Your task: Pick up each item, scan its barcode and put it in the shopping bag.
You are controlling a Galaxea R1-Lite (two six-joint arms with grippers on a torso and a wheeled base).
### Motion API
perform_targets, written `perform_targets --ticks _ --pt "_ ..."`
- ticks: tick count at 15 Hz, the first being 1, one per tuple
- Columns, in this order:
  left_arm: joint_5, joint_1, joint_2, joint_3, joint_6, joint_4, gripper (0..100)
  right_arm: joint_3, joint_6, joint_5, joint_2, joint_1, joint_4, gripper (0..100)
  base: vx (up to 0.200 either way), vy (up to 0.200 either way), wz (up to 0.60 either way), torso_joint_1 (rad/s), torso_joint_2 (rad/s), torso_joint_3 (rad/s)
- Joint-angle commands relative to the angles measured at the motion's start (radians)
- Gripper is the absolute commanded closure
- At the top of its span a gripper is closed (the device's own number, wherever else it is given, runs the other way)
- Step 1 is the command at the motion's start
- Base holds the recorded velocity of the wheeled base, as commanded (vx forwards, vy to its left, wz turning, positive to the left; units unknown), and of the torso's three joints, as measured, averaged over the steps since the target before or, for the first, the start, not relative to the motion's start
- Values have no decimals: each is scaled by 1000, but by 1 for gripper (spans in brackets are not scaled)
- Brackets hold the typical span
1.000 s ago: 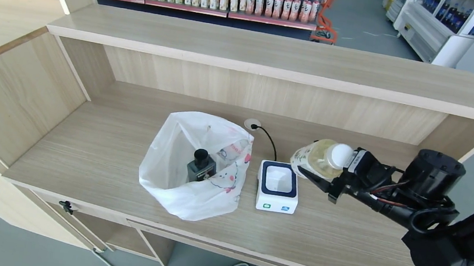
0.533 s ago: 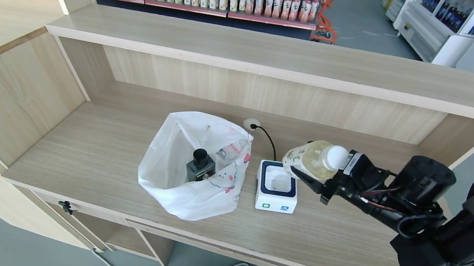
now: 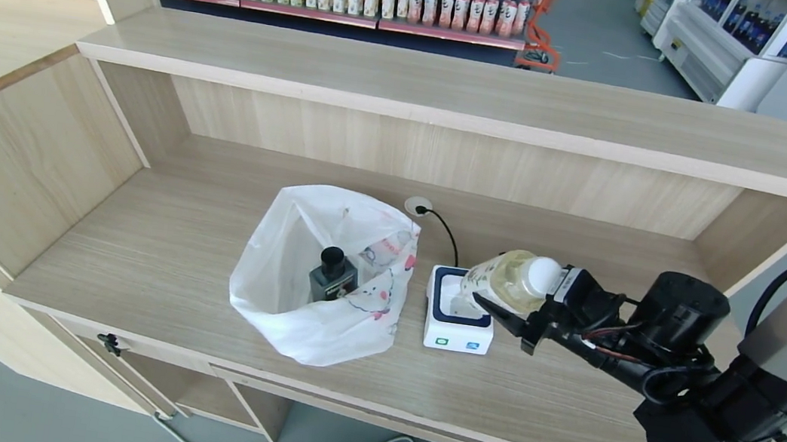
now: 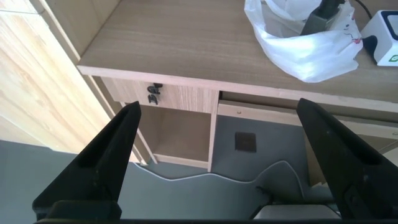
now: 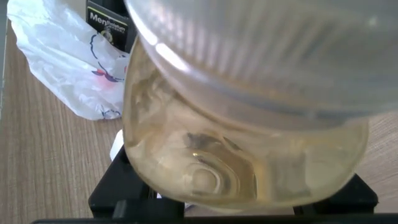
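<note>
Counter point(image 3: 168, 260) of pale wood, seen from the head view, with three things set along it: a white bag point(image 3: 278, 289), a scanner point(image 3: 458, 334) just beside the bag on its right, and a black cable point(image 3: 444, 229) led from the scanner to a port behind it. The bag is shown standing open, and a dark bottle point(image 3: 333, 274) is seen upright inside it. A clear bottle point(image 3: 507, 278) of pale yellow liquid is clamped between the fingers of the right gripper point(image 3: 495, 289). It is held on its side, with the white cap turned toward the wrist and the base turned toward the bag. The base is placed over the right part of the scanner's window; whether the two touch cannot be told. In the right wrist view the same clear bottle point(image 5: 249, 124) is seen cap-on and close, with the bag point(image 5: 62, 56) and the dark bottle point(image 5: 109, 25) beyond it. The left gripper point(image 4: 217, 168) is held in front of the counter point(image 4: 186, 37), well apart from the bag point(image 4: 305, 43) and the scanner point(image 4: 385, 43). Its fingers point(image 4: 106, 168) are spread wide and nothing is gripped. A small keyed lock point(image 4: 153, 93) is seen on the counter's front panel.
</note>
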Motion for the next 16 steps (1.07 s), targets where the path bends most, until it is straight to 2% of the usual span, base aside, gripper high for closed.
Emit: perform_targets --ticks 1,9,16 --pt "0 0 0 0 0 0 0 -5 4 1 18 2 -1 100 0 0 0 0 0 0" --pt "0 0 0 0 0 0 0 -123 22 1 96 27 -1 100 0 0 0 0 0 0" --pt "0 0 0 0 0 0 0 -139 36 10 124 27 -1 100 0 0 0 0 0 0"
